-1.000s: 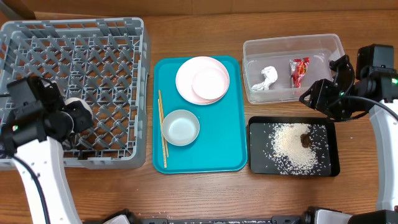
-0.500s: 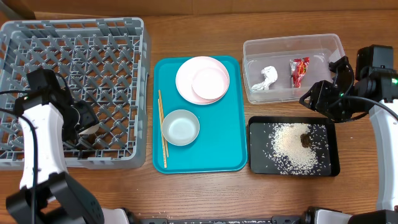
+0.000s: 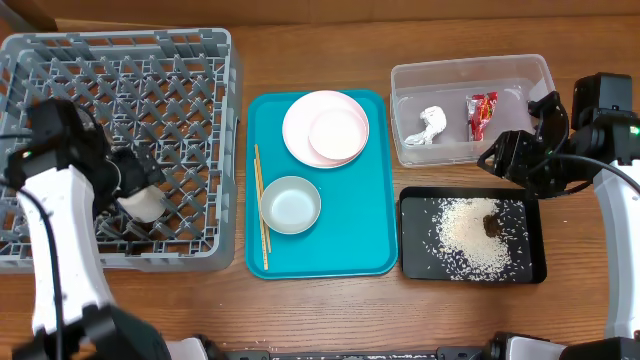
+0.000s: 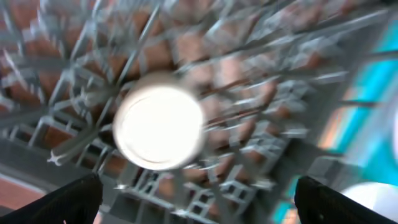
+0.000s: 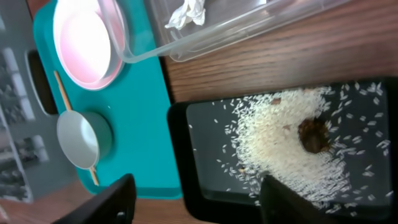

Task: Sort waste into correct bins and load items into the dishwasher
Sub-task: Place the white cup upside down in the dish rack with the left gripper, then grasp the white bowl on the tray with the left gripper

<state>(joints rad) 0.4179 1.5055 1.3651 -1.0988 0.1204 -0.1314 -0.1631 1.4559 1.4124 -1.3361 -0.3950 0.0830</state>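
Robot lab: wooden table [image 3: 420, 28], dish rack [image 3: 231, 150]

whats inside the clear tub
A white tissue and a red wrapper lie in the tub. The right gripper hides its near right corner, so anything there is unseen.

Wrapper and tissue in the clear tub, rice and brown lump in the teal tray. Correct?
One error: the rice and brown lump lie in the black tray, not the teal tray; the overhead view shows it. The wrapper and tissue are in the clear tub, as said.
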